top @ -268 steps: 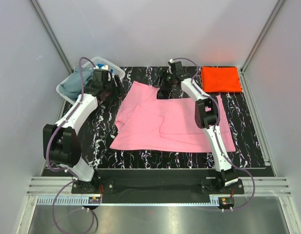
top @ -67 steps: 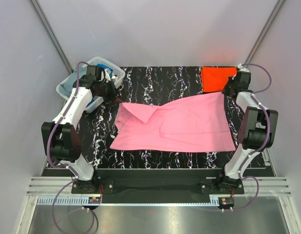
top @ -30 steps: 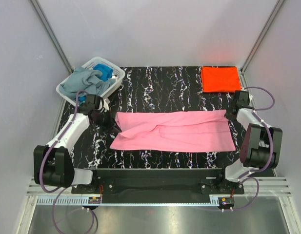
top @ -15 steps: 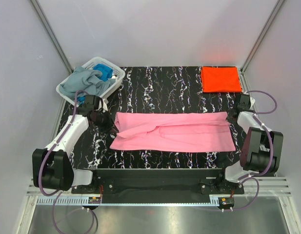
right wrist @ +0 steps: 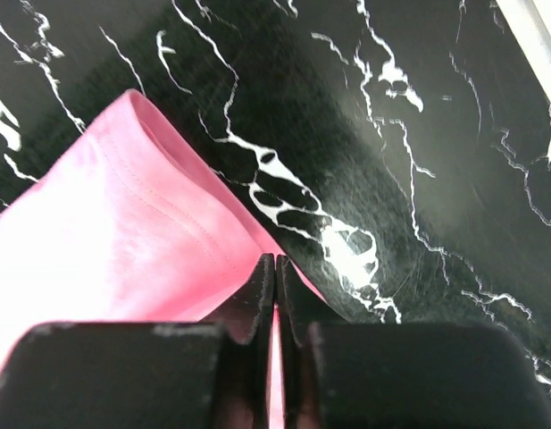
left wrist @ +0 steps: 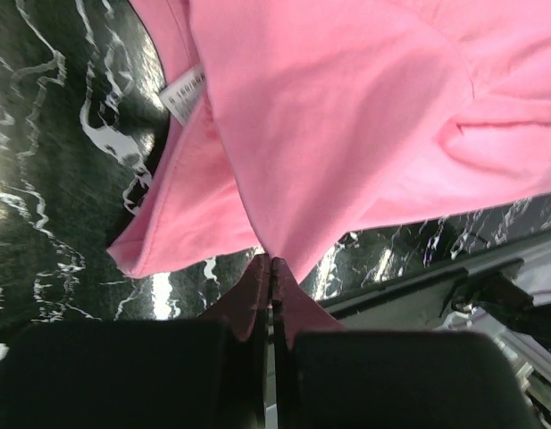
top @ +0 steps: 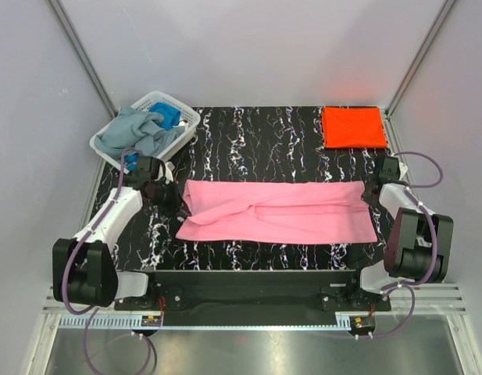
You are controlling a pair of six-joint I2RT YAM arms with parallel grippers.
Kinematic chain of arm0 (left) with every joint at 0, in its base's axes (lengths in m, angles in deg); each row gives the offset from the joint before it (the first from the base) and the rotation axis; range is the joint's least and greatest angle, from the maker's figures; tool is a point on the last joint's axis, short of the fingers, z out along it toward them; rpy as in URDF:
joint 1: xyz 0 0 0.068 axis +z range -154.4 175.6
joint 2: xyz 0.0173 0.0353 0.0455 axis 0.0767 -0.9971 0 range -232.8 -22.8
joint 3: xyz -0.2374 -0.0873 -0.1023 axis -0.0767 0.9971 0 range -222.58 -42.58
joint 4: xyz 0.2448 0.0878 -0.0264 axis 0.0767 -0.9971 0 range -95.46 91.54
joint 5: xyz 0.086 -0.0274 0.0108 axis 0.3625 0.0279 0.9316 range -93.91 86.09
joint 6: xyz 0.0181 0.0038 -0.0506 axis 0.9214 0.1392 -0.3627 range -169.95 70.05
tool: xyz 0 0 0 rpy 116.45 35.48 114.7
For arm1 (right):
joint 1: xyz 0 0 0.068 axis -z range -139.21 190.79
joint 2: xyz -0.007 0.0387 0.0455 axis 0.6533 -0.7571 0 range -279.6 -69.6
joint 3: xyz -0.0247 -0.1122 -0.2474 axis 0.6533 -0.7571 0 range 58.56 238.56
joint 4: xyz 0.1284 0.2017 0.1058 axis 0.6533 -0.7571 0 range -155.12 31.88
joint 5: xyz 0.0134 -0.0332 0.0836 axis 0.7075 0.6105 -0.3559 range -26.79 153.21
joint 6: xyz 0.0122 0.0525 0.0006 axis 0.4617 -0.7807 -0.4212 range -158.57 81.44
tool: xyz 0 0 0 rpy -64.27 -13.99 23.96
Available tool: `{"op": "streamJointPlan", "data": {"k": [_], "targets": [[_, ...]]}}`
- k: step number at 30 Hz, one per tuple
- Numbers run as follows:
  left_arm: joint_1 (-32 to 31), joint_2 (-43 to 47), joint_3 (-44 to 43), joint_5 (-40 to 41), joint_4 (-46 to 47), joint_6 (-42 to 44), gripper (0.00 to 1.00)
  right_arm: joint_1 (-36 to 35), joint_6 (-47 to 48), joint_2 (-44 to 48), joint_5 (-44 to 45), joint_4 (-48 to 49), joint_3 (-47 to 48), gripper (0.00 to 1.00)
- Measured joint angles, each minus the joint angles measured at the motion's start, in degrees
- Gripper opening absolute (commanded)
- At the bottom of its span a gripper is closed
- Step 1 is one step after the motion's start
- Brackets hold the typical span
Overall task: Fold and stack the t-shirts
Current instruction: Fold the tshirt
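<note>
Tightly pinched: pink t-shirt's (top: pixel 276 211) left, right edges.

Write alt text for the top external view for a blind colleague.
A pink cloth t-shirt lies folded into a long band across the black marbled table, the left gripper and right gripper pinching its two ends. A folded orange-red t-shirt sits far right; a white lattice basket of grey-blue and blue shirts, far left.

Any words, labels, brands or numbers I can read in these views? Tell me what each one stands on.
White sewn-in tag on the pink cloth t-shirt: it carries dark print, but too small and blurred to read.
No other writing, brand or number shows in any view.
</note>
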Motion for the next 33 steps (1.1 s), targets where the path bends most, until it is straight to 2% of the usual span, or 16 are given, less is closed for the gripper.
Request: {"op": "streamJointPlan", "data": {"k": [1, 2, 5, 6, 9, 13, 17, 24, 25, 26, 29, 31, 33], "targets": [[0.0, 0.04, 0.94, -0.83, 0.39, -0.02, 0.01, 0.0, -0.37, 0.0, 0.02, -0.42, 0.0, 0.21], [0.0, 0.13, 2.21, -1.99, 0.72, -0.02, 0.01, 0.0, -0.76, 0.0, 0.09, -0.92, 0.04, 0.32], [-0.59, 0.17, 3.76, -2.56, 0.66, 0.0, 0.02, 0.09, -1.77, 0.37, -0.02, -3.34, 0.7, 0.36], [-0.72, 0.22, 3.85, -2.49, 0.59, 0.02, 0.06, 0.11, -2.05, 0.83, -0.17, -4.44, 1.2, 0.36], [-0.98, 0.28, 3.85, -2.91, 0.83, 0.44, 0.07, 0.11, -3.78, 2.82, -1.66, -7.23, 3.5, 0.35], [-0.98, 0.28, 3.85, -4.04, 1.38, 0.5, 0.0, 0.11, -6.05, 2.97, -5.2, -8.28, 7.17, 0.28], [-1.01, 0.28, 3.85, -3.56, 1.22, 1.33, 0.0, 0.33, -8.0, -0.68, -7.48, -7.98, 7.58, 0.18], [-1.07, 0.31, 4.24, -0.09, 0.07, 2.93, 0.0, 2.16, -9.46, -8.09, -9.68, -6.25, 5.4, 0.15], [-1.07, 0.31, 4.55, -0.09, 0.09, 2.91, 0.0, 2.4, -9.44, -8.46, -9.75, -5.84, 5.81, 0.18], [-1.07, 0.31, 4.81, -0.17, 0.11, 2.89, 0.0, 2.47, -9.44, -8.9, -10.03, -6.12, 6.27, 0.25], [-1.07, 0.35, 5.01, -0.81, 0.46, 2.45, 0.0, 2.49, -9.07, -8.33, -10.62, -8.26, 7.48, 0.32], [-1.07, 0.68, 4.98, -1.38, 0.96, 1.7, 0.03, 2.45, -9.05, -6.01, -10.91, -10.78, 8.39, 0.43], [-1.07, 0.83, 4.76, -1.77, 1.38, 1.11, 0.04, 2.14, -8.79, -2.91, -11.43, -13.09, 10.1, 0.47]]}}
